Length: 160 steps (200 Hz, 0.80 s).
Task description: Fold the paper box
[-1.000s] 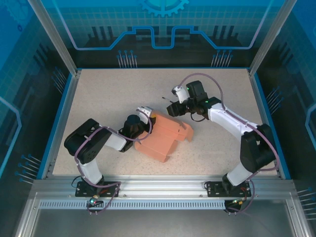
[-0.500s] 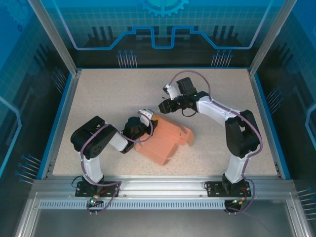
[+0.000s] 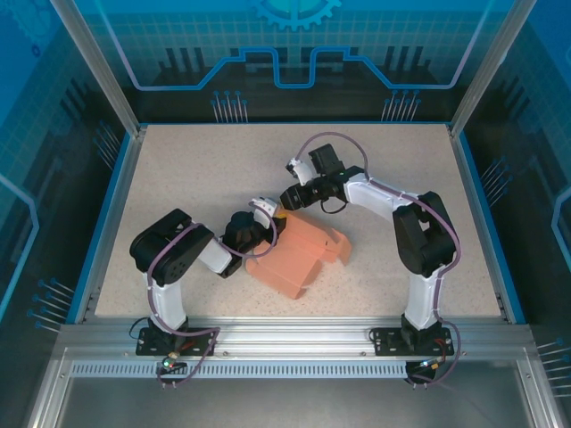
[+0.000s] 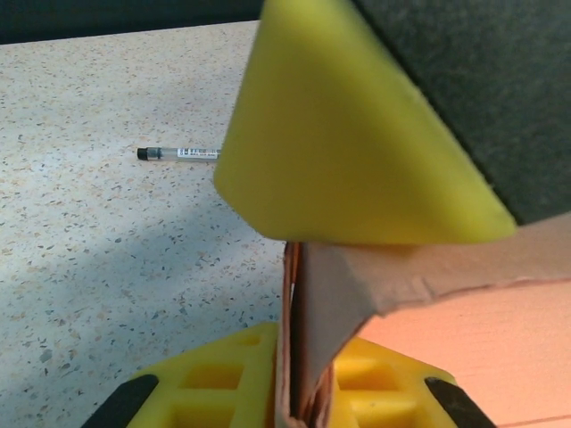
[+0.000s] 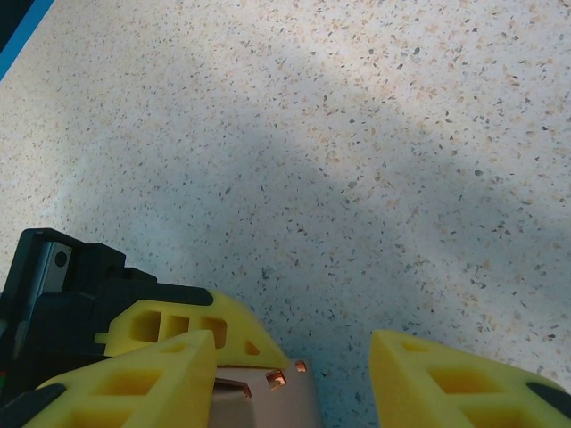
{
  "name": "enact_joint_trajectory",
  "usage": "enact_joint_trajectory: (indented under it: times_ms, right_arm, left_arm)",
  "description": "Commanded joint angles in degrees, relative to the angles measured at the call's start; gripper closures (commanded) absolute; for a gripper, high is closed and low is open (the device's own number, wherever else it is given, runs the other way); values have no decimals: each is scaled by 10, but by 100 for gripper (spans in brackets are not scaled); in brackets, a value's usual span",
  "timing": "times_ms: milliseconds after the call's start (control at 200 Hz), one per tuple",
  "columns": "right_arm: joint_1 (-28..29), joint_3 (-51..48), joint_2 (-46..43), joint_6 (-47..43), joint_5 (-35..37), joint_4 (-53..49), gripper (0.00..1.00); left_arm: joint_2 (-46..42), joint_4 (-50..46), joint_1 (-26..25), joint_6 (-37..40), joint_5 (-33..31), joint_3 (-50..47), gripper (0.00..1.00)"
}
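Tabletop (image 3: 196,169), left end effector (image 4: 303,276) clamping paper box (image 3: 299,254), right end effector (image 5: 294,352) parted

**Table and its load**

Speckled beige table (image 3: 196,169) with a blue border. A salmon-pink paper box (image 3: 299,254), partly folded, rests near the centre. A thin pen (image 4: 178,153) with a dark cap lies flat on the bare surface, apart from the box.

Black joints and white links are seen on the left arm (image 3: 167,257) and right arm (image 3: 382,193), each trailed by a purple-grey cable (image 3: 332,138); yellow hollow-ribbed fingers (image 5: 161,370) are fitted.
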Motion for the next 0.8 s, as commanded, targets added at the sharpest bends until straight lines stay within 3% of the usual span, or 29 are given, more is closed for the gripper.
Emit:
enact_joint_trajectory:
  times_ms: [0,795]
  right_arm:
    - [9,4,13,1,-7,-11,51]
    - [31,-28,19,-10,74,-15,52]
  left_arm:
    - [8,5,-4,13,12,-5,83]
    - [4,2,-5,17,9,-6,78]
